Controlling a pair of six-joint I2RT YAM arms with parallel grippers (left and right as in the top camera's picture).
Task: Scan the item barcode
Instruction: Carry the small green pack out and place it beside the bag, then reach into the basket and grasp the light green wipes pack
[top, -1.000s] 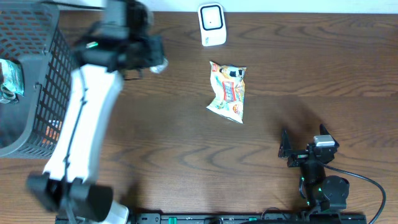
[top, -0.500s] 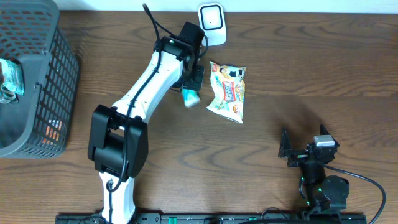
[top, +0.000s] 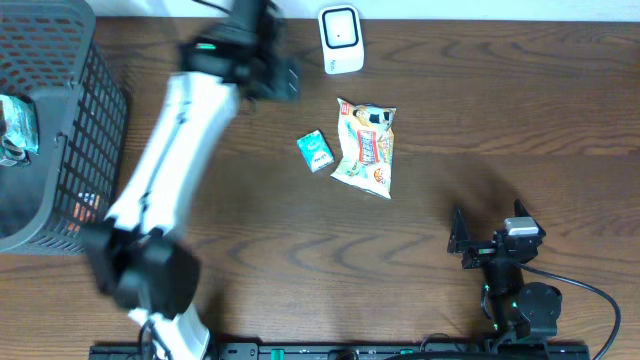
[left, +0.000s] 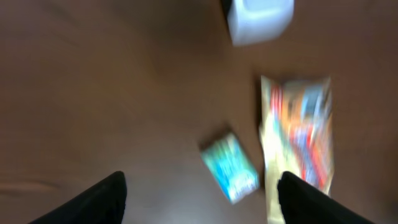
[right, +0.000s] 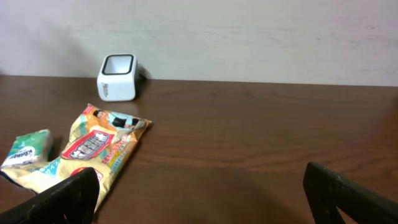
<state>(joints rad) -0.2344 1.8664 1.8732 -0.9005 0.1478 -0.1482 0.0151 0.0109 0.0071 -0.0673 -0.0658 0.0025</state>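
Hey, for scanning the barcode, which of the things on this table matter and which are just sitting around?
Likely part of the job: barcode scanner; small teal packet; left tool, open and empty.
Likely just lying about: snack bag beside the packet; dark basket at the table's left end; right tool, open and holding nothing.

Dark wood-grain table; plain pale wall behind far edge; lighting soft, probably overhead.
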